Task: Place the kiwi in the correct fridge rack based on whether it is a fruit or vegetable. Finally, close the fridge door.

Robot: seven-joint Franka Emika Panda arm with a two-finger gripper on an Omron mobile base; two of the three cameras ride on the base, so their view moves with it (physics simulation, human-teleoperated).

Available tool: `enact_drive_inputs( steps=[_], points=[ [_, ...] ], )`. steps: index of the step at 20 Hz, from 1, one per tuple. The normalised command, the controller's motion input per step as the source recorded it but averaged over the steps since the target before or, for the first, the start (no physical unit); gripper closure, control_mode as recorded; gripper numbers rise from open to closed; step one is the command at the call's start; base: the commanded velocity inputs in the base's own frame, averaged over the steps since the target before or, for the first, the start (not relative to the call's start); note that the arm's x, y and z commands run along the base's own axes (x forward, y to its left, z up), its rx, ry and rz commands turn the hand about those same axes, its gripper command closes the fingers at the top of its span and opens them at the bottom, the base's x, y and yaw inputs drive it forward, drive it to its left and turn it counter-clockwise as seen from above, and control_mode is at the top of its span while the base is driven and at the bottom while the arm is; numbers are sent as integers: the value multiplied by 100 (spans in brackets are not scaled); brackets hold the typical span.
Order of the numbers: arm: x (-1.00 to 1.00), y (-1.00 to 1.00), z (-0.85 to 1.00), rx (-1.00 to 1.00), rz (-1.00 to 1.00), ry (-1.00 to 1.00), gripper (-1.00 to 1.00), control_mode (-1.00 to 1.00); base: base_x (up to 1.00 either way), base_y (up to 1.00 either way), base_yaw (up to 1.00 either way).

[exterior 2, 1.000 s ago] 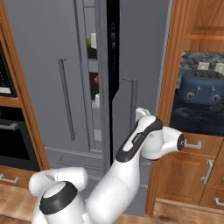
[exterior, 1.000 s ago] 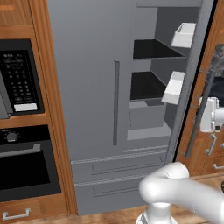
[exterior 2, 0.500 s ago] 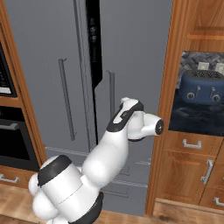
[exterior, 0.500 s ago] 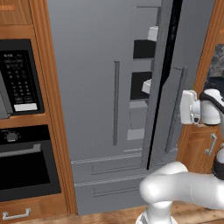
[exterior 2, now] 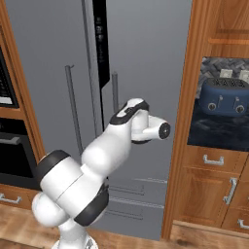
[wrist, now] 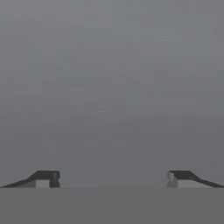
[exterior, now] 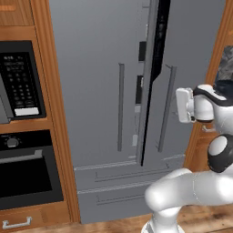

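A tall grey double-door fridge is framed by brown wooden cabinets; a black wall oven is set leftward, above a wood-plank floor.

I count: one fridge, two upper doors, right door ajar. Two vertical door handles. Two drawer fronts below. One microwave, one oven, one blue toaster. One gripper, two fingertips apart.

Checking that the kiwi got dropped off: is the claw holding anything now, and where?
Nothing is held. The claw is open, with only the grey fridge door ahead.
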Motion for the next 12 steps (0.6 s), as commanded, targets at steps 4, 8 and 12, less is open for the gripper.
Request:
enact_drive_inputs(
  steps=[4, 8, 12],
  points=[
    [27, 40, 2, -5, -23, 0, -100, -100, 0, 0, 0],
    [30, 48, 0, -6, -23, 0, -100, -100, 0, 0, 0],
    [34, 46, 0, -5, -22, 0, -100, -100, 0, 0, 0]
  ],
)
